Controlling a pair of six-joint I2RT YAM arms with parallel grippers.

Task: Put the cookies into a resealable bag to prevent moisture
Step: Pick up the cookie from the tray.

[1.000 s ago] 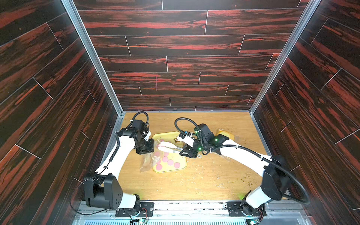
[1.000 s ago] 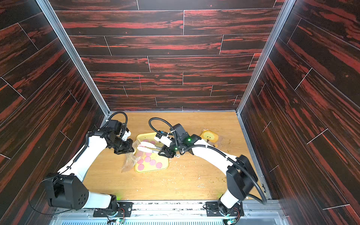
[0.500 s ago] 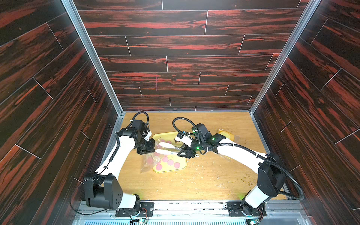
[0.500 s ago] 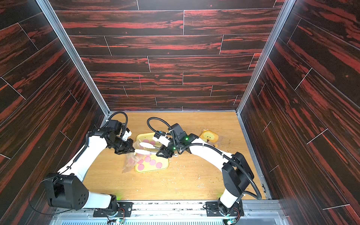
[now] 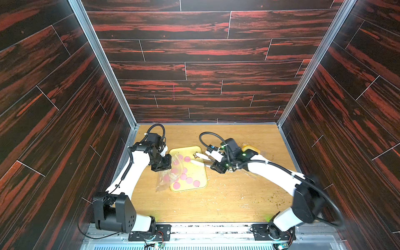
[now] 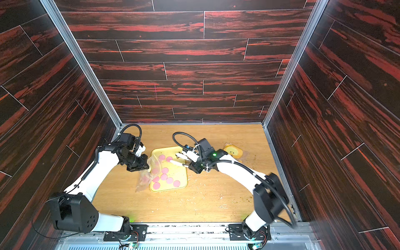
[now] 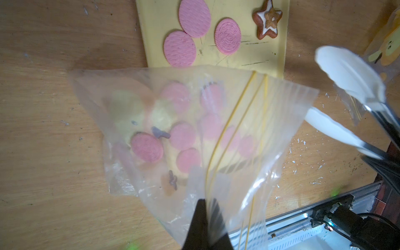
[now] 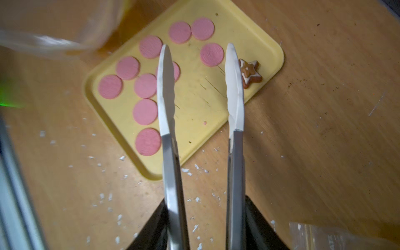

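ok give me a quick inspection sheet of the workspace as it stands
surface: wooden table, strewn with white crumbs
job's things: pink cookies mostly on the yellow tray, star cookie on it too; resealable bag held up at the tray's edge, at least one cookie seems inside
clutter: second bag beside the right arm
grippers: left gripper fingers shut on the bag's edge; right gripper part open, holding tongs, tips apart, empty
cables: black loop at each wrist
surroundings: dark red walls, metal frame
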